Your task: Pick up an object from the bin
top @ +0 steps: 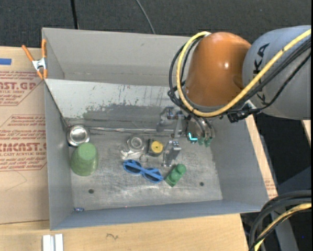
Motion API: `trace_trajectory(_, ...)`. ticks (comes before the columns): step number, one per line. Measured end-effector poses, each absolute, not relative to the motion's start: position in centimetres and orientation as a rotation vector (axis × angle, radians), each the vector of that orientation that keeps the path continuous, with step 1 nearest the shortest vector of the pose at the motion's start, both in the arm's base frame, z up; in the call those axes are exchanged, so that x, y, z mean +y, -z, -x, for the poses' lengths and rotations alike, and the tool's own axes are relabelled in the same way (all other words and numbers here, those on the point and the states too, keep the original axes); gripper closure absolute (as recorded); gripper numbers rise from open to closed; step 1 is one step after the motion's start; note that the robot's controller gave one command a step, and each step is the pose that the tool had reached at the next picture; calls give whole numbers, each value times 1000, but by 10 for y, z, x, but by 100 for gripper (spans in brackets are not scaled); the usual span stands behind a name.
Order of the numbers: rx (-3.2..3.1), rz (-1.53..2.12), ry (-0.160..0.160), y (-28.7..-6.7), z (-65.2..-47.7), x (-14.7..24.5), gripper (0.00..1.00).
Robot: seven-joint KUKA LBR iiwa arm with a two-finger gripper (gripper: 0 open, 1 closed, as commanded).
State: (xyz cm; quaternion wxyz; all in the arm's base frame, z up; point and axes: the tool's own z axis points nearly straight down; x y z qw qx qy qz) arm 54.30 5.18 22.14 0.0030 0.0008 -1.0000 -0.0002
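My gripper (172, 151) hangs low over the right middle of the bin floor, below the arm's orange cover. Just left of it lies a small yellow round piece (156, 147). A small green object (175, 175) rests right below it, near the front. A pair of blue glasses (142, 170) lies to the gripper's lower left, touching the green object. A crumpled silvery piece with a ring (132, 146) sits left of the yellow piece. Nothing shows held in the gripper.
At the bin's left stand a green cup (84, 159) and, just behind it, a shiny metal cup (78, 135). The arm and its cables cover the bin's back right corner.
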Motion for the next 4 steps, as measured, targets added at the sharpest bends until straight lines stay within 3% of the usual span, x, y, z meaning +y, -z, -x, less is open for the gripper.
trace_trajectory(1,-3132,-67,-1,-125,-509,37,0)
trace_trajectory(2,-3138,11,3,-82,-520,68,0)
trace_trajectory(3,-3142,13,2,-85,-521,66,100)
trace_trajectory(4,-3150,64,4,-209,-513,72,100)
